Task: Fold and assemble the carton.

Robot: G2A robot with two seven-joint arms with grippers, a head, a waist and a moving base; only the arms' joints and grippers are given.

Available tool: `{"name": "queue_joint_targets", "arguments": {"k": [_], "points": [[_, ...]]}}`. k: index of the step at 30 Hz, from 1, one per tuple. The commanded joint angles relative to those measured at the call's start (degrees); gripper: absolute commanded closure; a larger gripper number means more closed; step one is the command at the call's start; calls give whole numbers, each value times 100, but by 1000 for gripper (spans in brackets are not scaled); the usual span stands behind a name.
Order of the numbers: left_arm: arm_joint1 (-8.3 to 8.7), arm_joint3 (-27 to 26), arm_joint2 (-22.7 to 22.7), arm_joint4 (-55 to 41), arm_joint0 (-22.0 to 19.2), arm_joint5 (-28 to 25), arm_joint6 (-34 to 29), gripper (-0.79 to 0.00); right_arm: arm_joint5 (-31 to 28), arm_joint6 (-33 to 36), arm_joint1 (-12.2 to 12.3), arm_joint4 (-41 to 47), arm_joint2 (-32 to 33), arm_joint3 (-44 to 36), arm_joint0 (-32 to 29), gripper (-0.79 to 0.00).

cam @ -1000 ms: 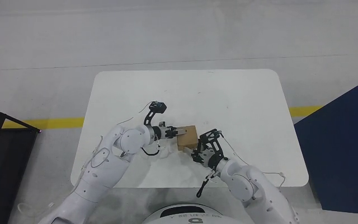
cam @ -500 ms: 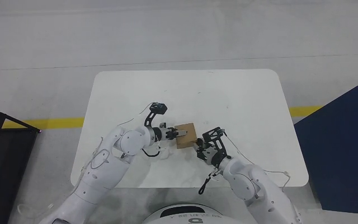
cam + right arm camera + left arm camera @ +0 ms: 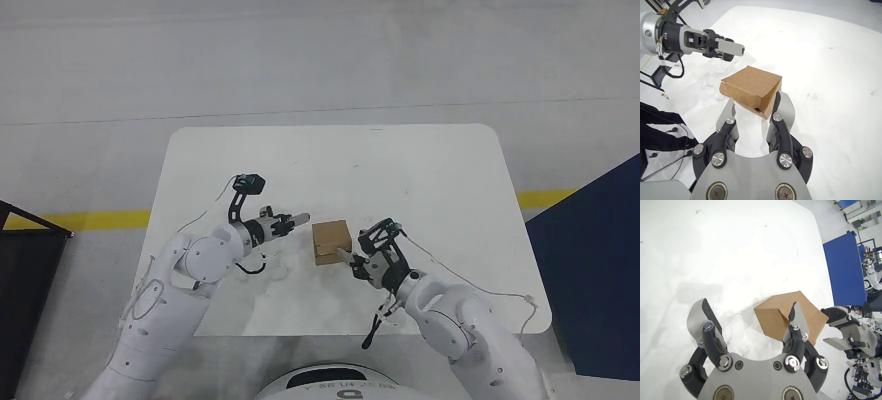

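Observation:
A small brown carton [image 3: 331, 241] lies partly open on its side on the white table [image 3: 420, 170], a little in front of the middle. In the right wrist view the carton [image 3: 751, 83] has a bulging end flap facing my right gripper [image 3: 755, 99], which is open with that end between its fingertips. My left gripper [image 3: 295, 218] hangs open a short way to the carton's left, apart from it. From the left wrist, the carton [image 3: 772, 321] lies just beyond my open left gripper [image 3: 750, 308], with the right gripper [image 3: 831, 328] at its far end.
A blue panel [image 3: 600, 270] stands off the table's right edge and a black frame [image 3: 25, 260] off its left. A thin cable [image 3: 480, 305] trails along the table's front right. Bare table surface stretches behind the carton.
My left gripper drew back to the left. The right gripper moved up to the carton's near end. The carton shifted slightly away from the robot.

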Motion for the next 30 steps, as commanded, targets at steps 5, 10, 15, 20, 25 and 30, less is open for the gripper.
{"name": "queue_joint_targets", "arguments": {"k": [5, 10, 15, 20, 25, 30], "points": [[81, -373, -368, 15, 607, -54, 125, -785, -1333, 1040, 74, -457, -162, 42, 596, -462], [112, -527, -565, -70, 917, -46, 288, -785, -1626, 1398, 43, -458, -447, 216, 1158, -462], [126, -512, -600, -35, 1163, -36, 450, -785, -1494, 1489, -7, -299, -644, 374, 1532, -413], [121, -417, -559, -77, 1248, -15, 591, -785, -1453, 1577, -40, -253, -872, 569, 1700, -360], [131, -348, -644, -71, 1260, 42, 678, -785, -1490, 1765, -50, -42, -1034, 543, 1717, -360], [141, -239, -646, 192, 1204, 181, 697, -785, -1500, 1991, -34, 449, -1055, 294, 1609, -369]]}}
